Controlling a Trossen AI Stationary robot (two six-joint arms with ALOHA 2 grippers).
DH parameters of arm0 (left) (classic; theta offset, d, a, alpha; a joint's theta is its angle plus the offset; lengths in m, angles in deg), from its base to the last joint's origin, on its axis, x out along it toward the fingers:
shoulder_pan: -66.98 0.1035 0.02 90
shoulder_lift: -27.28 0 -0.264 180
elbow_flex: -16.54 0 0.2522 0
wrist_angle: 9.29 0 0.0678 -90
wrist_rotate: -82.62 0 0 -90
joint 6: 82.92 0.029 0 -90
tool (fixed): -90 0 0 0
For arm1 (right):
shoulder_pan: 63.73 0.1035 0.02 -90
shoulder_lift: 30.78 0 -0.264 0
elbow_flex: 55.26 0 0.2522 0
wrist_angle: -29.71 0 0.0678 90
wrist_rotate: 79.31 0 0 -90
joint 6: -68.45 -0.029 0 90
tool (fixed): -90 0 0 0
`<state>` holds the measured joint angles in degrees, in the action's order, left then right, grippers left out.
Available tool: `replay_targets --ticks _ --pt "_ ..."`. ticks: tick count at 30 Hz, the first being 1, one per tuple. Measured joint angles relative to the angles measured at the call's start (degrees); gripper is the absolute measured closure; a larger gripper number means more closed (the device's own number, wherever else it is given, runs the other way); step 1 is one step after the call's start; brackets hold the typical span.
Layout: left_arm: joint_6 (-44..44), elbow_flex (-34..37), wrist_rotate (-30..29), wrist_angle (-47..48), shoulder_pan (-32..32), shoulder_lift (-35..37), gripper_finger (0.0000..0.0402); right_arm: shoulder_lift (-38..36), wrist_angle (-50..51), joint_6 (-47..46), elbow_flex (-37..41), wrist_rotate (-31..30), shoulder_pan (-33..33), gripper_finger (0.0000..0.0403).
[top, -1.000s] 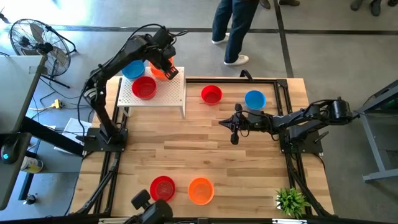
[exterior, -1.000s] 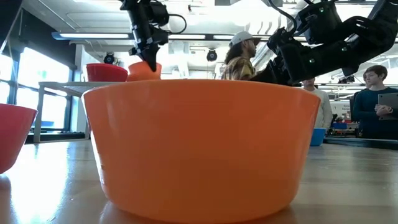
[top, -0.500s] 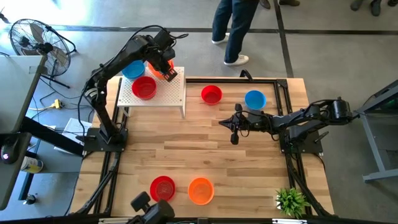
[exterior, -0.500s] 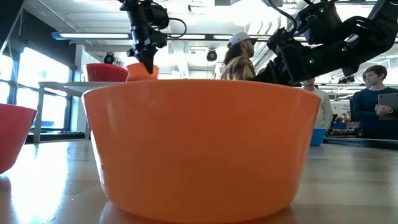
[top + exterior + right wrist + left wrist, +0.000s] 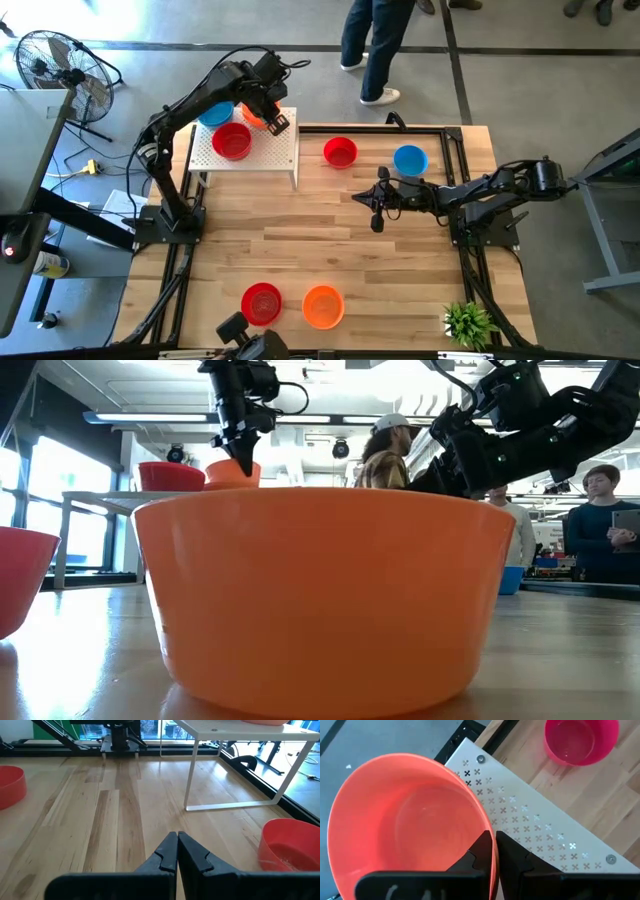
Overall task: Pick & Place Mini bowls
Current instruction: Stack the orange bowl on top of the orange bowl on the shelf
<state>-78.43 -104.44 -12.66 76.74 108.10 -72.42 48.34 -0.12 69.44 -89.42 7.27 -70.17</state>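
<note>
Wooden planks make up the table (image 5: pixel 330 240), the biggest thing in the high view, with a white perforated stand (image 5: pixel 270 150) at its far left corner. On that stand sit three mini bowls: a blue one (image 5: pixel 212 112), a red one (image 5: pixel 232 141) and an orange bowl (image 5: pixel 405 825) at the stand's far edge. The left gripper (image 5: pixel 494 851) is at this orange bowl, its fingers nearly together with the bowl's rim wall between them, one inside and one outside. On the bare table lie four more bowls: a red bowl (image 5: pixel 340 152) and a blue bowl (image 5: pixel 410 159) toward the far side, a red (image 5: pixel 262 301) and an orange (image 5: pixel 322 306) at the near edge. The right gripper (image 5: pixel 177 851) hangs over the table's middle, clenched on nothing. A small green plant (image 5: pixel 468 323) stands at the near right corner.
</note>
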Motion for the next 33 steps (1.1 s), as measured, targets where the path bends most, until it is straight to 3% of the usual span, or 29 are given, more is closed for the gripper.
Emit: replay_targets --ticks 6,19,26,33 --pt "0.20 0.00 0.18 0.26 0.11 0.00 0.0377 0.00 0.00 -0.02 0.00 0.44 0.00 0.0403" --pt "0.20 0.02 -0.01 -0.07 0.09 0.02 0.0277 0.00 0.00 0.04 0.00 0.44 0.00 0.0403" --pt "-0.25 0.02 0.22 1.09 0.01 0.13 0.0289 0.00 0.00 0.06 0.00 0.44 0.00 0.0403" --pt "0.90 0.07 0.26 2.62 0.09 0.96 0.0352 0.00 0.00 0.11 0.00 0.42 0.00 0.0403"
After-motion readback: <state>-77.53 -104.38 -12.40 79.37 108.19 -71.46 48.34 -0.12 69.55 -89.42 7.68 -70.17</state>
